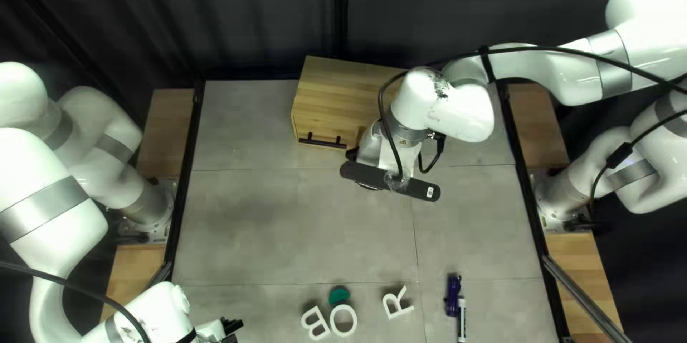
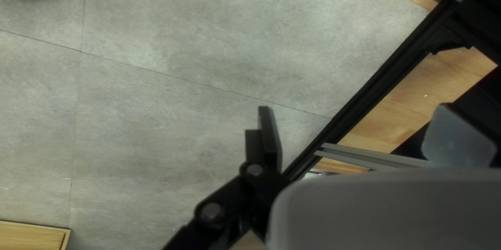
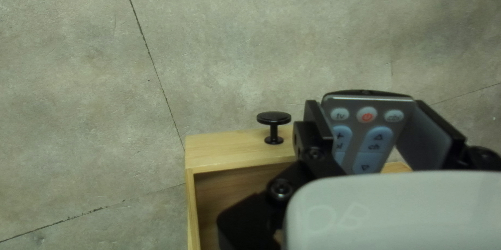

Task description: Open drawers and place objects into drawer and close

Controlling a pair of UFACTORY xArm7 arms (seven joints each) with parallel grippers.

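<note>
Perhaps tiled table, dark curtain

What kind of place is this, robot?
Probably a robotics lab: my big white left arm and right arm stand by a table, a dark curtain hangs behind, and my right gripper holds a remote control.

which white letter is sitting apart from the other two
The R; a clear gap separates it from the B and O, which lie close together.

In the top left view, upper centre, the right arm covers part of the cabinet; lower right, the edge crops the marker.
</note>
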